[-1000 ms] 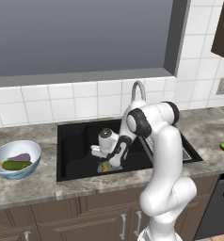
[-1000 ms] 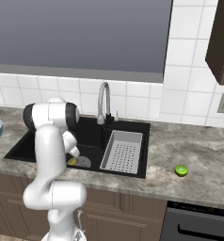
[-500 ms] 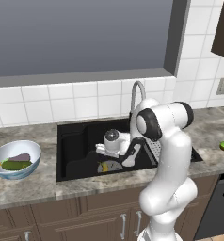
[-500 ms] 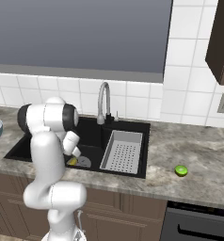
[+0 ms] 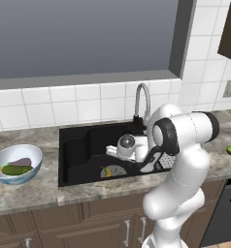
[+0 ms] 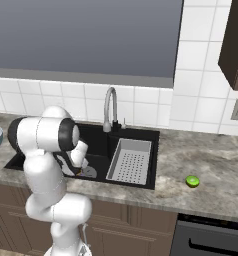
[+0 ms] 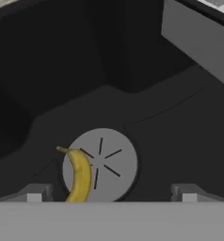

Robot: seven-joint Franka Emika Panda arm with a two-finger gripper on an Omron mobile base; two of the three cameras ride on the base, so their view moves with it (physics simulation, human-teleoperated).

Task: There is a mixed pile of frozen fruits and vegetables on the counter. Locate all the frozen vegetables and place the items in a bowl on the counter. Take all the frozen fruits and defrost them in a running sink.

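The yellow banana (image 7: 79, 174) lies on the round grey drain (image 7: 102, 162) at the bottom of the black sink (image 5: 83, 145). My gripper (image 7: 111, 194) hangs open just above it, inside the basin, with nothing between its fingertips (image 7: 36, 193). In the left base view the banana (image 5: 107, 172) sits below and left of the hand. The bright green lime (image 6: 192, 181) rests on the counter (image 6: 206, 155) far to the right of the sink. The bowl (image 5: 3, 160) stands left of the sink, holding the grey-purple eggplant (image 5: 21, 162) and the dark green cucumber (image 5: 15, 170).
A chrome faucet (image 6: 110, 102) curves over the back of the sink; I see no water coming from it. A grey perforated tray (image 6: 130, 159) takes up the basin's right side. A black oven front (image 6: 211, 235) sits below the right counter.
My hand has drifted right and slightly up inside the sink, away from the banana. The banana stays on the drain.
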